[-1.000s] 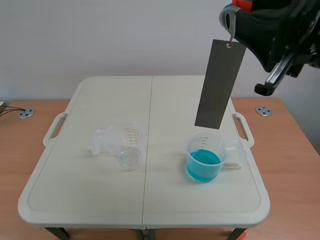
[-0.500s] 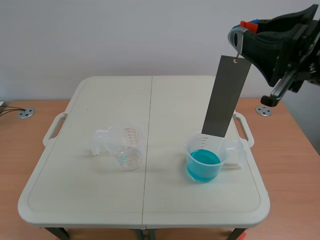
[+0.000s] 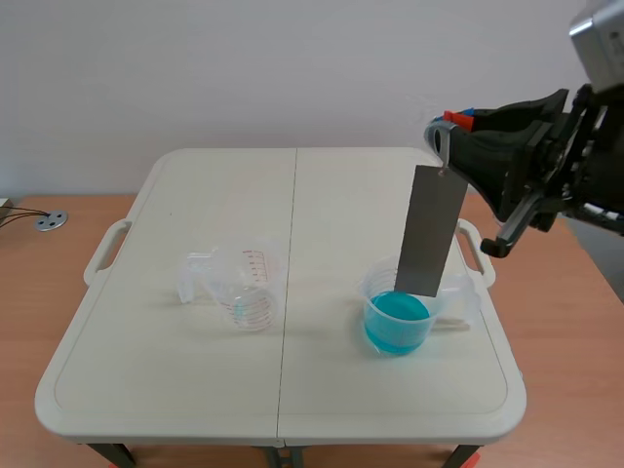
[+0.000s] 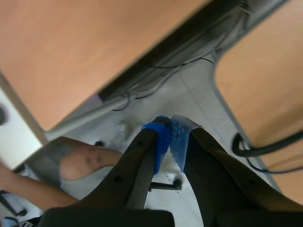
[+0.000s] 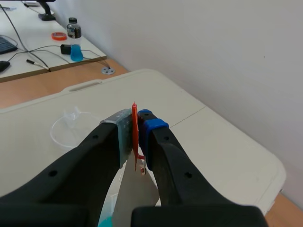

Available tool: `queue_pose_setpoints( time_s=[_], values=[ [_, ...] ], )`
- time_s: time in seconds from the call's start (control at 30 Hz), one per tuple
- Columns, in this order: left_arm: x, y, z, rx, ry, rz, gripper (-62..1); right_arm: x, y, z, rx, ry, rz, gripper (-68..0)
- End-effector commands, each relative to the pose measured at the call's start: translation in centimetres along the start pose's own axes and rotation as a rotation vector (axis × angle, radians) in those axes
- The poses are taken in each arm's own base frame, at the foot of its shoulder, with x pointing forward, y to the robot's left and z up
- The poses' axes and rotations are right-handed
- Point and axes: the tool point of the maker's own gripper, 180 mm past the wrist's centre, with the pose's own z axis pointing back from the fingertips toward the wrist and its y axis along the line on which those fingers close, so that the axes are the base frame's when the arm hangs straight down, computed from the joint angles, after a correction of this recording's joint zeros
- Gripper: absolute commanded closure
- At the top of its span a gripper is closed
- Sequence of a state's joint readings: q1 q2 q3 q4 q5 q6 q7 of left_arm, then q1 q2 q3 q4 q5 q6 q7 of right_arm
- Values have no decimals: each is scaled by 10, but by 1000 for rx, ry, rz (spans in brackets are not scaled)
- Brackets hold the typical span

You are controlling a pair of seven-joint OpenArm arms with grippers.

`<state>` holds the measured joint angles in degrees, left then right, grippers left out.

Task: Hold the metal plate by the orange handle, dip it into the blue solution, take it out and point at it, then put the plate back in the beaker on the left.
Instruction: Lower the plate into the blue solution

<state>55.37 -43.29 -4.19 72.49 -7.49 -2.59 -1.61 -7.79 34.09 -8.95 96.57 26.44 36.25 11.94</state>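
My right gripper (image 3: 454, 121) hangs over the table's right side, shut on the thin orange handle (image 5: 135, 137). The grey metal plate (image 3: 431, 231) dangles from the handle, slightly tilted. Its lower end sits inside the mouth of the beaker of blue solution (image 3: 397, 318), just at the liquid; I cannot tell whether it touches. In the right wrist view the plate (image 5: 138, 198) hangs under my right gripper (image 5: 136, 124). The empty clear beaker (image 3: 240, 287) stands left of centre and also shows as the empty beaker (image 5: 71, 130). My left gripper (image 4: 170, 137) is shut on nothing, off the table and facing the floor.
The white folding table (image 3: 195, 195) rests on a wooden desk with a cable grommet (image 3: 51, 221) on each side. In the right wrist view a bottle of blue liquid (image 5: 74, 40) and a red tape roll (image 5: 58, 36) lie on a far desk.
My right arm has come down with the plate. The plate's lower end dropped from above the blue beaker into its mouth. The beakers have not moved.
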Motion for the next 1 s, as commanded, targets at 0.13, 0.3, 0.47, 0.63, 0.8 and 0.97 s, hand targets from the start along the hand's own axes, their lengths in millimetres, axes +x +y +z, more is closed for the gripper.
queue_pose_setpoints(
  time_s=[0.13, 0.3, 0.47, 0.63, 0.8, 0.97],
  values=[
    [-4, -25, -1, -43, 5, 15, -16, -1, -10, -12, -10, -32, -20, -13],
    [-6, -32, -1, -46, 8, 40, -16, -22, -8, -19, -11, 5, -48, -13],
    [-6, -32, -1, -45, 7, 41, -16, -45, -5, -23, -17, 51, -72, -12],
    [-6, -31, -2, -44, 11, 41, -16, -63, -3, -22, -25, 89, -94, -12],
    [-6, -31, -2, -44, 11, 43, -16, -74, 2, -22, -13, 117, -106, -13],
    [-5, -30, -2, -42, 9, 42, -16, -74, 1, -23, -9, 116, -105, -13]
  ],
)
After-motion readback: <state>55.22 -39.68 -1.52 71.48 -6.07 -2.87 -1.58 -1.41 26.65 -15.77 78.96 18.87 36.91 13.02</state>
